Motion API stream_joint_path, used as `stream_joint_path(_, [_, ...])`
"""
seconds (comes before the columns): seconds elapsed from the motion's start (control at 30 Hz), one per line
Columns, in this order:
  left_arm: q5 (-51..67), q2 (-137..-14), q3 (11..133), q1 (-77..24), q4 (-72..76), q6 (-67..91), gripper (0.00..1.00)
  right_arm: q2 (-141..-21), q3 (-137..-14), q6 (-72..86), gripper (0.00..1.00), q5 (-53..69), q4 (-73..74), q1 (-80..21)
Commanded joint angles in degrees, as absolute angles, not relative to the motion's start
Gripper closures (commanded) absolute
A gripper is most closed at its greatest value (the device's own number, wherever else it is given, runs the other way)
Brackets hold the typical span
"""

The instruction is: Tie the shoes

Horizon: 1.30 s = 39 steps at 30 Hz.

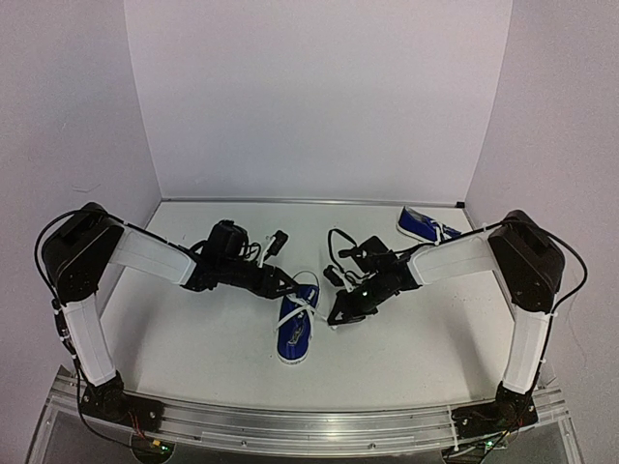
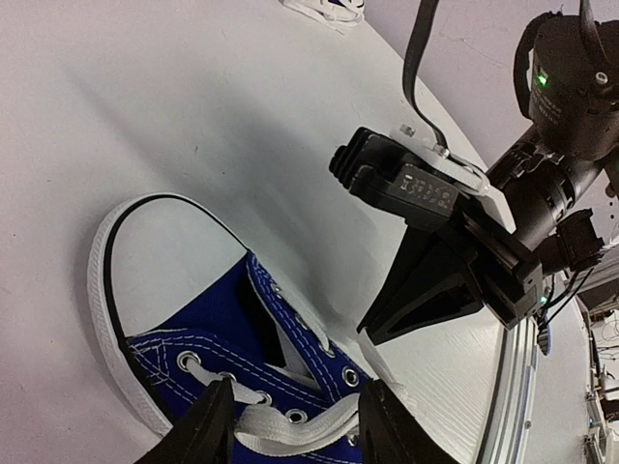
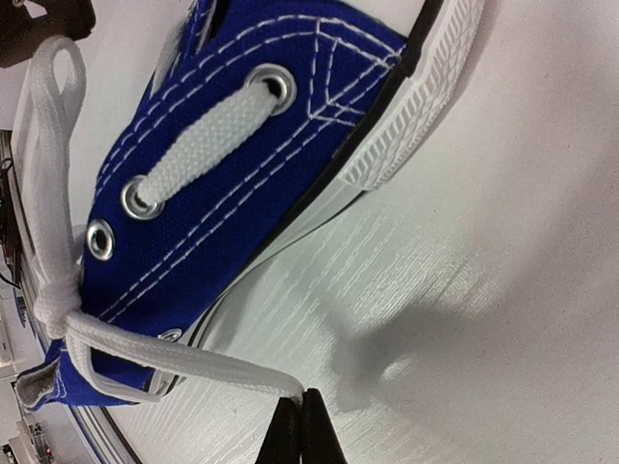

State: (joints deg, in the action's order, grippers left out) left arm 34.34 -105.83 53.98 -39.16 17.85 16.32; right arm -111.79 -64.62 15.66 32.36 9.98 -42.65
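One blue shoe [image 1: 295, 331] with a white toe cap lies mid-table, toe toward me; it also shows in the left wrist view [image 2: 227, 333] and the right wrist view [image 3: 242, 145]. My left gripper [image 1: 283, 284] hovers over its heel end, open, its fingers [image 2: 205, 425] straddling a flat white lace [image 2: 290, 420] across the eyelets without closing on it. My right gripper [image 1: 338, 316] is just right of the shoe, shut [image 3: 301, 418] on the end of a white lace [image 3: 174, 350] that runs taut from a knot at the shoe's side. The second shoe [image 1: 425, 226] lies at the back right.
White walls enclose the table on three sides. The right gripper's black body [image 2: 435, 242] hangs close in front of the left wrist camera. An aluminium rail [image 1: 309, 425] runs along the near edge, by the arm bases.
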Motion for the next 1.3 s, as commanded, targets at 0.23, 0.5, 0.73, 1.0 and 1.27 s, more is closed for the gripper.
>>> stream_joint_path(0.23, [35.9,-107.8,54.9,-38.8,18.6,17.3,0.53,-111.8,-67.1,15.0,1.0,31.1,9.8,-42.2])
stream_joint_path(0.5, [33.4,-109.0,56.1,-38.9,15.1,16.9,0.46,-111.7,-67.1,14.9,1.0,31.1,9.8,-41.9])
stream_joint_path(0.73, [36.8,-107.1,53.8,-38.8,21.2,18.8,0.63,-112.0,-67.6,14.8,1.0,30.7,9.8,-41.4])
stream_joint_path(1.0, [36.1,-103.6,50.9,-38.8,25.6,20.2,0.89,-112.4,-67.7,14.5,1.0,30.6,9.8,-41.0])
stream_joint_path(1.27, [32.6,-103.4,51.4,-38.8,23.3,19.3,1.0,-112.1,-67.3,14.4,1.0,30.7,9.8,-40.9])
